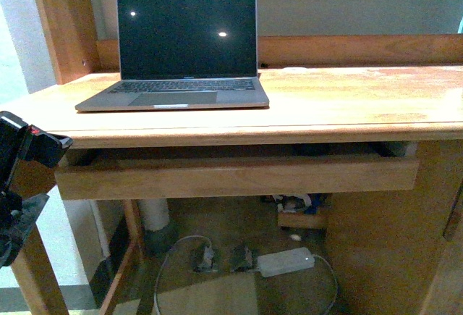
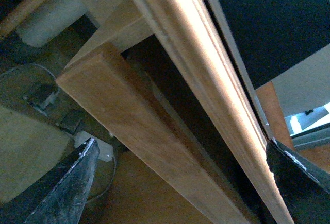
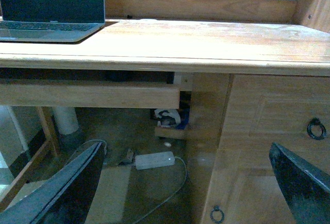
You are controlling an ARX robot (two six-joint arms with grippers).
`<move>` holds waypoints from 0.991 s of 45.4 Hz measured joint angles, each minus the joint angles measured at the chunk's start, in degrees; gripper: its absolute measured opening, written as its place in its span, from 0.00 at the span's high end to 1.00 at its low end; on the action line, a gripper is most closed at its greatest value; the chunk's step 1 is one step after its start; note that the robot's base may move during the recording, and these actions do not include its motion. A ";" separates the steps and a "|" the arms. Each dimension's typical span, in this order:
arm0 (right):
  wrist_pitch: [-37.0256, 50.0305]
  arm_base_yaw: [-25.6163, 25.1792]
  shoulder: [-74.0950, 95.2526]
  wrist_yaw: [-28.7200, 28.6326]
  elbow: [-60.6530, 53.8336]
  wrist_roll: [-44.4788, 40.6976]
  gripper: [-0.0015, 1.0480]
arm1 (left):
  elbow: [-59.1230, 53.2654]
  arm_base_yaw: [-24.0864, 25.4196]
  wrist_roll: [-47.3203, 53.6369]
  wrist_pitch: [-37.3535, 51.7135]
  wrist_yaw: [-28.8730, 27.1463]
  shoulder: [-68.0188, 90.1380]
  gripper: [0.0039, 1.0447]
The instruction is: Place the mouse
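Gaping wide and empty, the left gripper faces the drawer under the desk's front edge. The right gripper is likewise released. The laptop occupies the back-left corner; where the mouse is, I cannot tell.

Home study corner, wooden desk, open laptop (screen dark), floor cables

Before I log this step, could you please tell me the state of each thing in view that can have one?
Grey metal laptop: lid open, screen dark.
Wooden drawer under the desktop: pulled partly out.
Wooden cupboard door with ring pulls: shut.
Left gripper: open, holding nothing.
Right gripper: open, holding nothing.
Small black mouse: not in view.
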 joint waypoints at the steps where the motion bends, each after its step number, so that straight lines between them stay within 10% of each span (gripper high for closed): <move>1: 0.00 0.00 0.00 0.00 0.00 -0.02 0.06 | 0.57 -0.02 -1.81 0.98 -0.07 1.53 0.06; 45: 0.00 0.00 0.00 0.02 0.00 -0.02 0.06 | 18.05 -0.98 -11.54 -1.51 -1.07 20.79 0.06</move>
